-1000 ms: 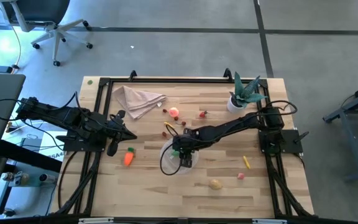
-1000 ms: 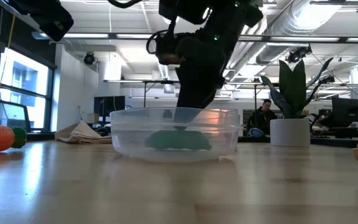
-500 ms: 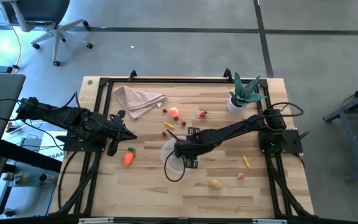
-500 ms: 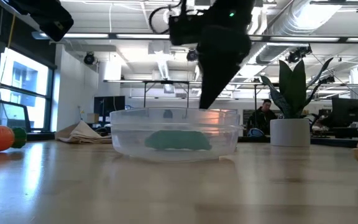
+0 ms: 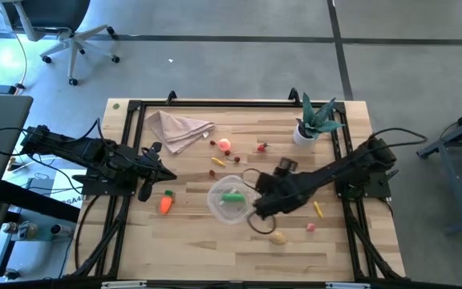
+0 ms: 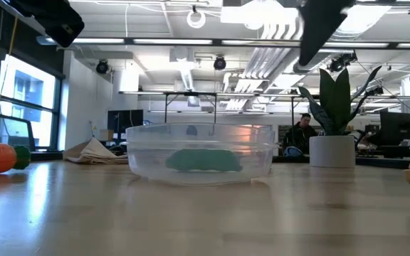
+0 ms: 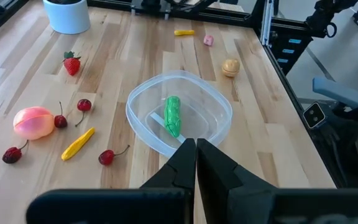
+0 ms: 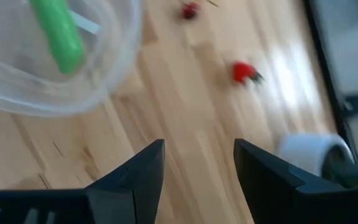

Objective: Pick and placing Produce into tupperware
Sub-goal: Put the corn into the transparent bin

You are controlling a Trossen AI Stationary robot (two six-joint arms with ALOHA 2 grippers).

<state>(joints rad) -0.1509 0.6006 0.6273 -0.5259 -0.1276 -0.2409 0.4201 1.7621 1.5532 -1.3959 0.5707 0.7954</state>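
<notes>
The wooden surface (image 5: 191,241) fills the middle of the high view. The clear tupperware (image 5: 229,201) sits near its centre with a green pepper (image 5: 233,197) lying inside. The right gripper (image 5: 257,210) hangs just right of the tupperware, its jaws apart and holding nothing. The left gripper (image 5: 169,178) waits at centre left, jaws pressed together and empty. An orange carrot (image 5: 165,203) lies just below it, and a tan potato (image 5: 277,237) lies lower right of the tupperware.
</notes>
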